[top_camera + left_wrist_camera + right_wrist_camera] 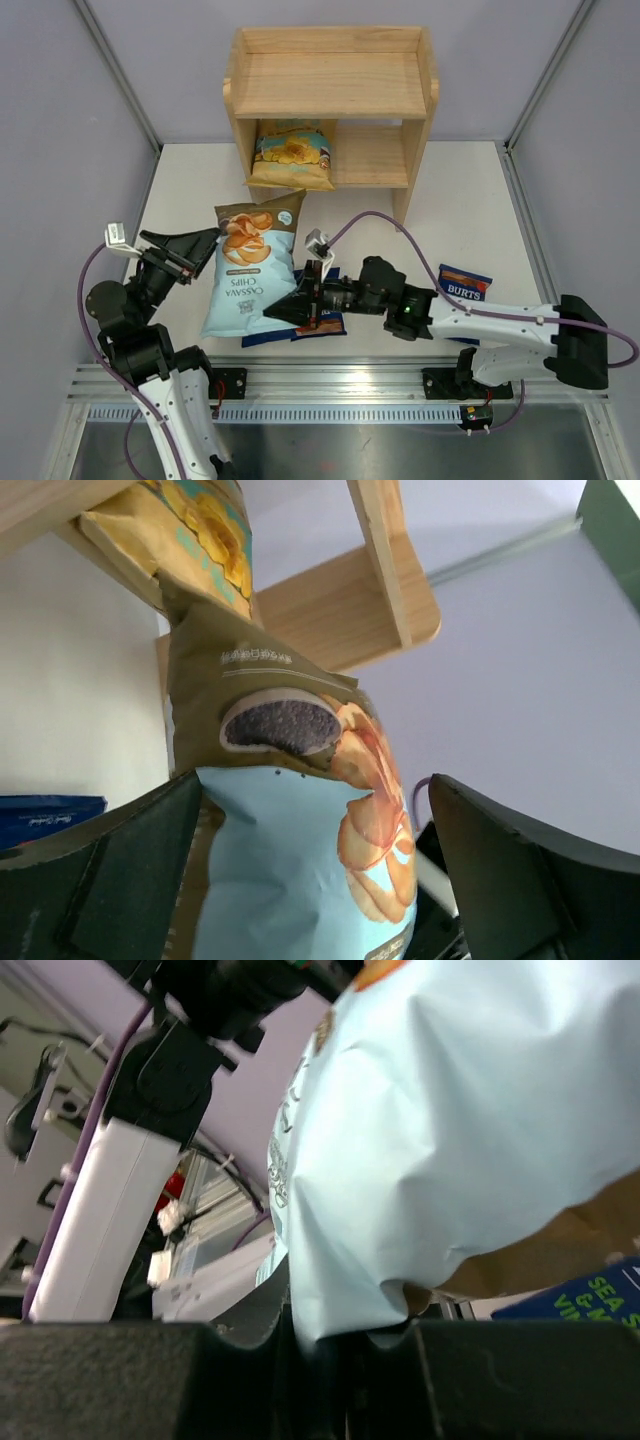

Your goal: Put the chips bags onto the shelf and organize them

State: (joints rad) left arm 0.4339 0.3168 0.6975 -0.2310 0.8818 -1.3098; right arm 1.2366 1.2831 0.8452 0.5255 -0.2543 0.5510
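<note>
Cassava bag (pixel 250 270) | right fingers (pixel 150 1380) clamped on its lower edge | left fingers (pixel 120 870) wide around it

white arms (pixel 175 400) (pixel 500 330) with black joints, black hands (pixel 200 256) (pixel 302 303) and purple cables (pixel 400 235).

Table (pixel 470 200): matte off-white top, evenly lit, only soft, short shadows. Enclosure: plain pale lilac-grey panels, back wall (pixel 150 60) at 12 o'clock, left wall (pixel 50 200) at 9 o'clock, right wall (pixel 590 200) at 3 o'clock, joined by a left strut (pixel 118 75) and right strut (pixel 545 75) of bare metal that run up from the table's far corners. At 6 o'clock a slotted aluminium rail (pixel 330 385) spans the near table edge, with a dull grey metal surface (pixel 330 455) below it.
</note>
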